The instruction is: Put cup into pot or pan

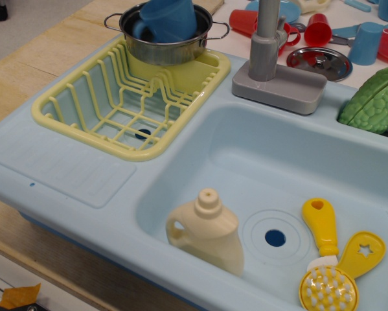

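The medium-blue cup (168, 21) sits inside the shiny steel pot (164, 48), filling most of it, with its loop handle toward the left. Its top is cut off by the upper edge of the frame. The pot stands at the far end of the yellow dish rack (125, 97). The gripper is out of view above the frame.
A grey faucet (271, 58) stands right of the pot. Behind it lie a steel lid (319, 61), red cups (317, 29) and a light-blue cup (365, 42). The sink basin (245, 162) holds a cream bottle (210, 230), a yellow brush (326, 278) and a yellow spatula (364, 249). A green vegetable (375, 100) lies at the right.
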